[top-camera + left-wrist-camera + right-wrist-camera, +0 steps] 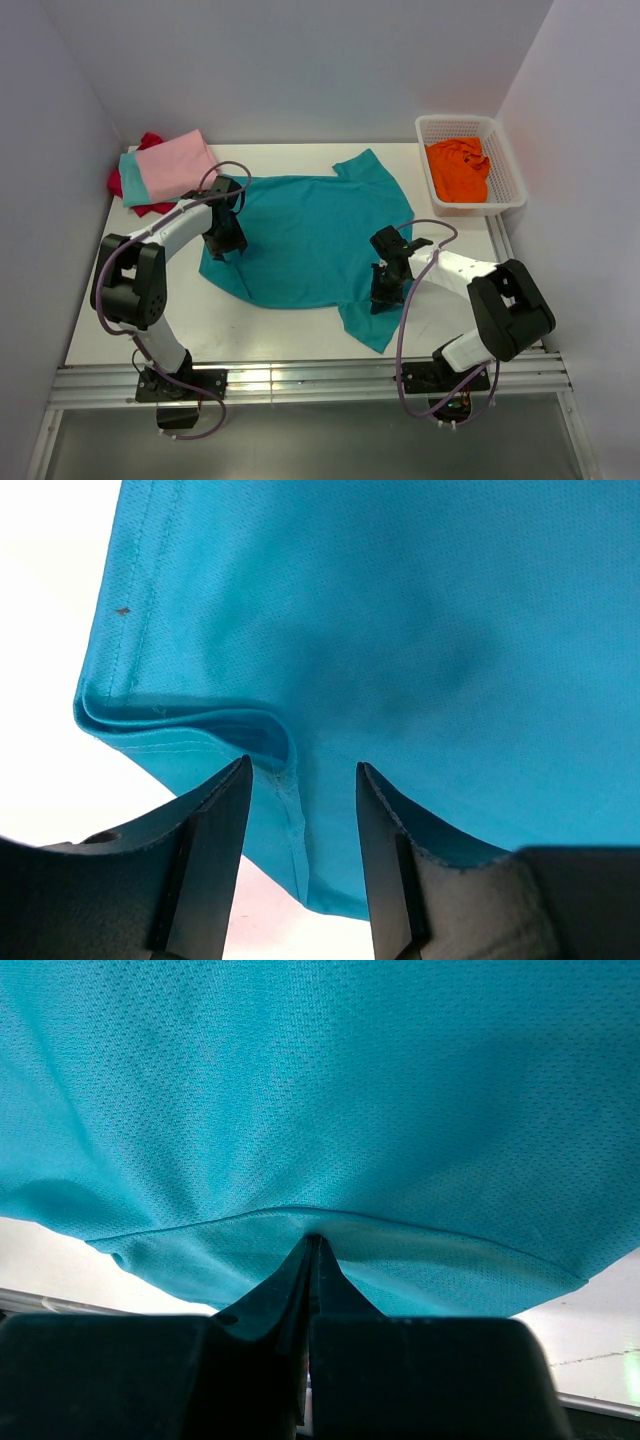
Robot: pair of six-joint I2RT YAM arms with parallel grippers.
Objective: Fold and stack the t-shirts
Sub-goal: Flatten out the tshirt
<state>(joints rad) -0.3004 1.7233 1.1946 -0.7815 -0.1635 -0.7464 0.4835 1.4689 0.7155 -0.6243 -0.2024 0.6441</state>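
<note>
The teal t-shirt (310, 230) lies spread on the white table, one sleeve pointing to the back and one toward the front right. My left gripper (225, 248) stands at its left edge; in the left wrist view it (300, 780) is open, its fingers on either side of a hem seam and a small fold (250, 735) of the teal cloth. My right gripper (383, 290) is at the shirt's right side; in the right wrist view it (315, 1242) is shut on a pinch of teal cloth (320, 1090).
A folded pink shirt (175, 163) lies on a light aqua one (130, 180) and a red one (150, 140) at the back left. A white mesh basket (515, 185) at the back right holds the orange shirt (460, 168). Walls enclose three sides.
</note>
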